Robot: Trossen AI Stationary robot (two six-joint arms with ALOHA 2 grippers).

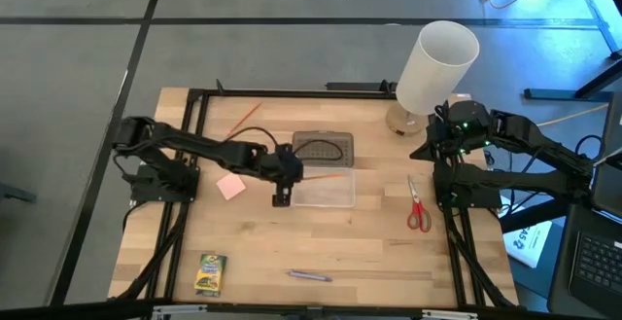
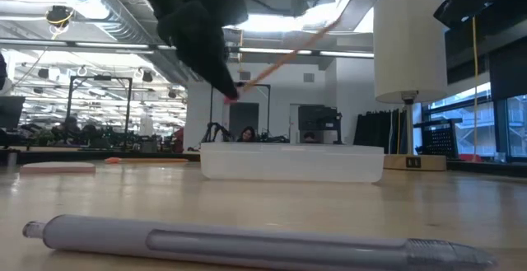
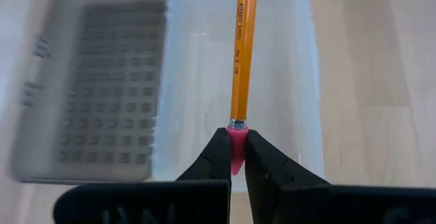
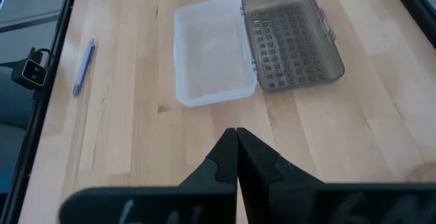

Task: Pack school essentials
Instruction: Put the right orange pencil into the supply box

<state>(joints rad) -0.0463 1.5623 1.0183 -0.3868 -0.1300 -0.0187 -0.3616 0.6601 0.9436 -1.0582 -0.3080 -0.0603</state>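
Wooden surface (image 1: 369,247) w/ black frame is seen from above, both arms over it. Left gripper (image 3: 236,157) is held above the clear case (image 1: 324,189) near centre, jaws pinched on the pink eraser tip of an orange pencil (image 3: 242,54), which is slanted out over the case's open tray. Grey dimpled lid (image 1: 323,148) lies flipped open, hinged just behind the tray. Pink sticky-note pad lies just beside the gripper, on the left arm's side. Second orange pencil (image 1: 244,119) is near the back edge. Right gripper (image 4: 236,157) waits at the right edge by the white cylinder (image 1: 436,65), jaws pressed together, nothing held. Red-handled scissors (image 1: 417,204) lie near it. Crayon box (image 1: 210,273) and purple pen (image 1: 309,276) lie near the front edge, well apart.
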